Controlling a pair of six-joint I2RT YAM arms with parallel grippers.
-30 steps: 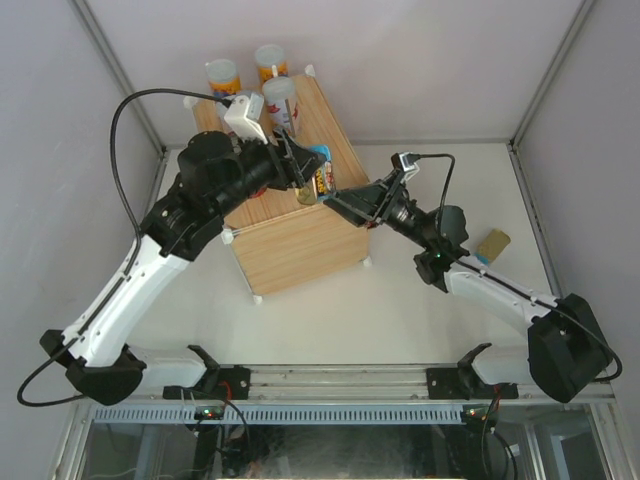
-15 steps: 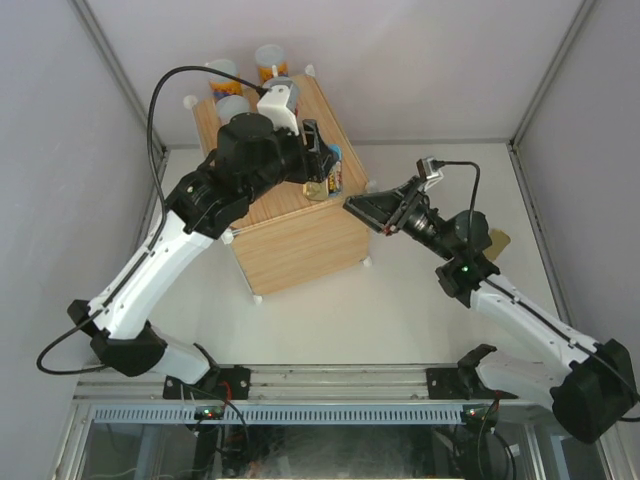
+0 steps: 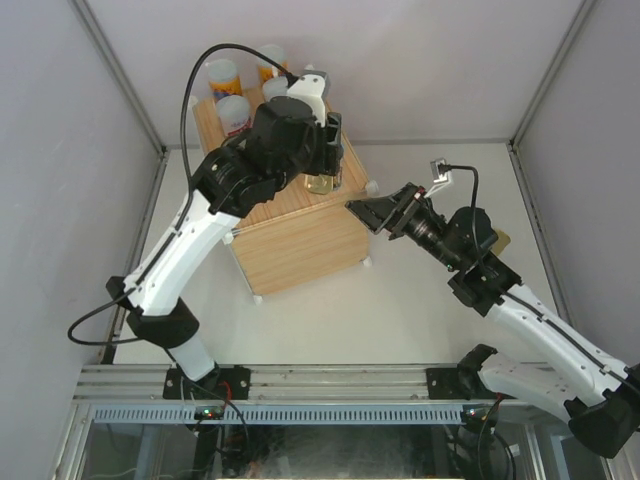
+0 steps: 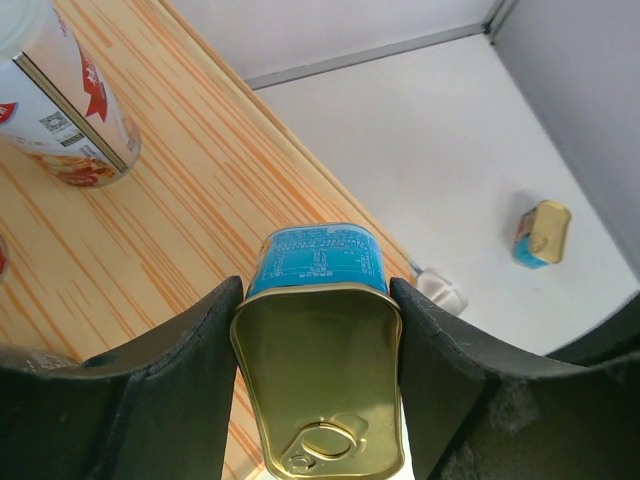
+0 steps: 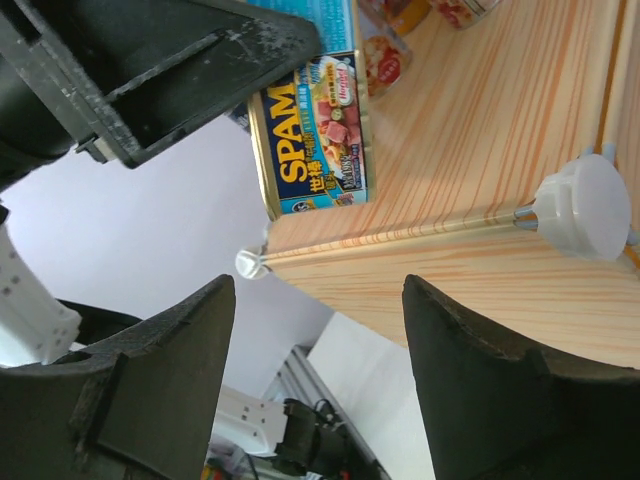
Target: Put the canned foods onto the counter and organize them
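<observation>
At the upper centre of the overhead view, the left gripper (image 3: 325, 178) is clamped on a small blue-and-gold Spam tin (image 3: 320, 186). It holds the tin at the right-hand edge of the counter (image 3: 290, 235), a light wood-grain box standing on the white surface (image 3: 400, 320). In the left wrist view the tin fills the lower centre. Its gold pull-tab lid faces the camera, and a black finger presses each side. The pictures do not show whether the tin touches the wood or sits just above it.

Four tall cans (image 3: 233, 112) with pale lids stand upright together at the counter's far left corner, upper left in the overhead view.

The right gripper (image 5: 318, 300) is spread wide with nothing between its fingers. It sits just beside the counter's right edge, near a white corner ball (image 5: 590, 205), and points at the held tin.

A second tin (image 4: 540, 232) lies on the surface at the right of the left wrist view, well apart from the counter.
</observation>
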